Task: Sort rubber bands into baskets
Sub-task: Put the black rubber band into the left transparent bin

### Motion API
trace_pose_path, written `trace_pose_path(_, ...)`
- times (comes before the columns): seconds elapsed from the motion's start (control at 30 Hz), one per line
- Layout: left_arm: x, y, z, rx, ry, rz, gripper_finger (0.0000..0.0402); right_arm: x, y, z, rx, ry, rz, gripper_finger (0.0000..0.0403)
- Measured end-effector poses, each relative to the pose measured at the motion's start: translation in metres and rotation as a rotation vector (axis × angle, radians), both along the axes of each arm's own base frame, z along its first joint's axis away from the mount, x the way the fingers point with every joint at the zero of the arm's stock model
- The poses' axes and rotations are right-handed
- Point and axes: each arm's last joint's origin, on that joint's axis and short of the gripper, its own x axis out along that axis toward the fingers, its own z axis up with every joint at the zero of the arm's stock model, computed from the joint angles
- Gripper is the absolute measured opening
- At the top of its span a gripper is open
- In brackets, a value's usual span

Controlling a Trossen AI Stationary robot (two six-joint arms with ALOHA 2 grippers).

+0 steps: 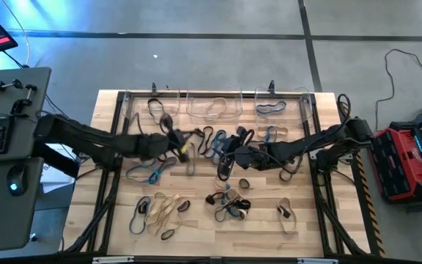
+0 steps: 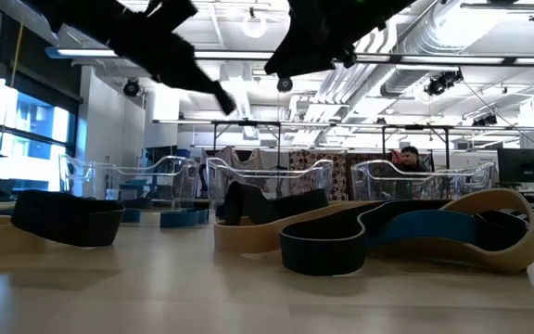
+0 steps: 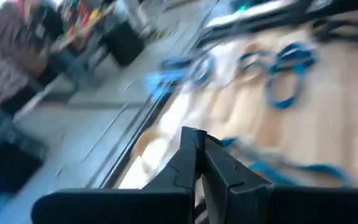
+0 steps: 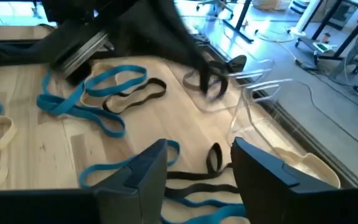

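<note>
1. Three clear baskets stand in a row along the far edge of the wooden table: the left basket holds black bands, the middle basket tan ones, the right basket blue ones.
2. The left gripper hovers just in front of the left basket, its fingers pressed together; a dark loop seems to hang from them in the right wrist view, but motion blur leaves it uncertain.
3. The right gripper hangs in front of the middle basket, fingers partly open, holding nothing.
4. Loose rubber bands lie scattered in front of the baskets; the arms hide some mid-table.
</note>
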Motion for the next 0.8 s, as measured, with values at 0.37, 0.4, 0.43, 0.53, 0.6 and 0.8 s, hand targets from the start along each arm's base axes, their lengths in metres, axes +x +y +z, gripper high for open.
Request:
trace_pose_path(0.37,-0.069,0.099,0.025,-0.236,0.029,0.374,0.0000,-0.004,0.004,-0.006,0.044,0.037,-0.016,0.0134)
trace_pose_path(0.4,-0.073,0.109,0.027,-0.263,0.037,0.398,0.0000,-0.004,0.004,-0.006,0.045,0.038,-0.017,0.0134)
trace_pose_path(0.43,-0.077,0.120,0.029,-0.283,0.046,0.427,0.0000,-0.004,0.004,-0.006,0.044,0.038,-0.017,0.0133)
trace_pose_path(0.53,-0.087,0.151,0.032,-0.357,0.082,0.492,0.0000,-0.004,0.004,-0.006,0.041,0.039,-0.015,0.0133)
trace_pose_path(0.6,-0.092,0.171,0.033,-0.427,0.099,0.495,0.0000,-0.004,0.004,-0.006,0.040,0.040,-0.015,0.0133)
trace_pose_path(0.8,-0.096,0.219,0.011,-0.613,0.219,0.516,0.0000,-0.004,0.004,-0.006,0.040,0.046,-0.016,0.0133)
